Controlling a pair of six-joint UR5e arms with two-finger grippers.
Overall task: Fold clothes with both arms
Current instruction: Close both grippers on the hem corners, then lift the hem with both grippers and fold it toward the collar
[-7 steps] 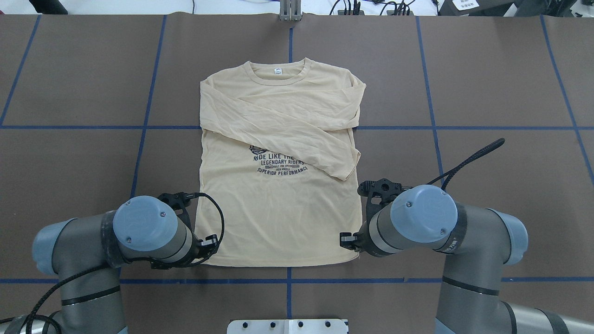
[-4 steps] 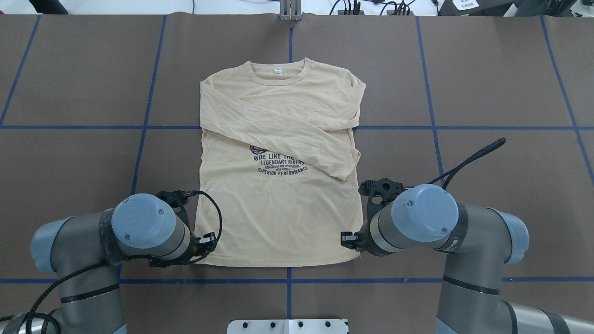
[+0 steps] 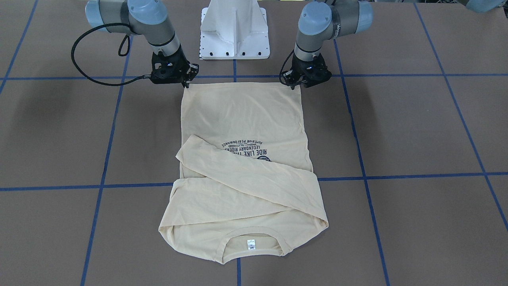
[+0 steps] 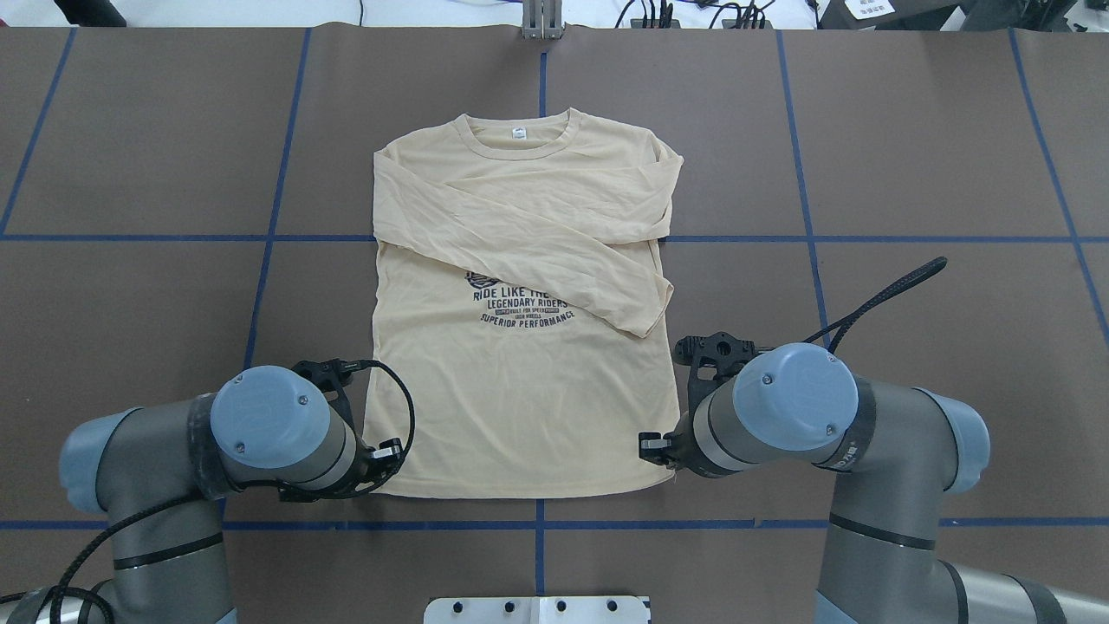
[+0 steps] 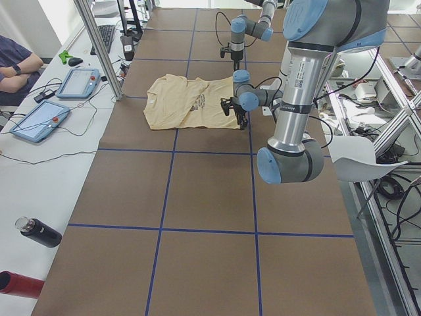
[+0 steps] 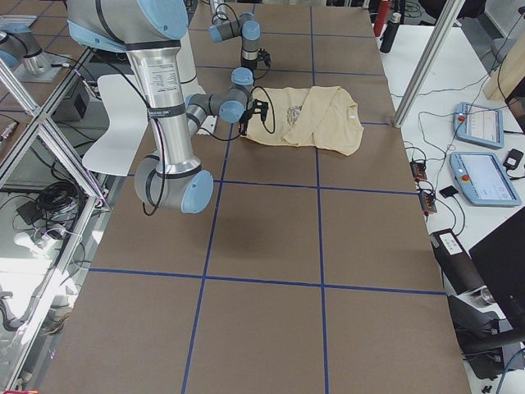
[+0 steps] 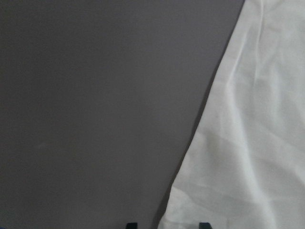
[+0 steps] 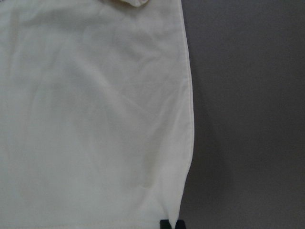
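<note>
The cream-yellow long-sleeved T-shirt (image 4: 520, 407) lies flat on the brown table, neck label away from the robot, both sleeves folded across the chest over the navy print. My left gripper (image 4: 379, 468) is at the hem's left corner. In the left wrist view its fingertips (image 7: 167, 225) stand wide apart, astride the shirt's side edge (image 7: 257, 143). My right gripper (image 4: 660, 455) is at the hem's right corner. In the right wrist view its tips (image 8: 172, 223) are pressed close together on that corner of the shirt (image 8: 95, 119). The front view shows both grippers, left (image 3: 295, 84) and right (image 3: 185, 82).
The white pedestal base (image 3: 234, 35) stands between the arms at the near table edge. Blue tape lines (image 4: 537, 524) grid the brown table. Tablets (image 5: 39, 118) and a person's arm (image 5: 16, 62) are at the side table beyond the far edge.
The right arm has shifted very slightly to the right. The left arm and the T-shirt look the same.
</note>
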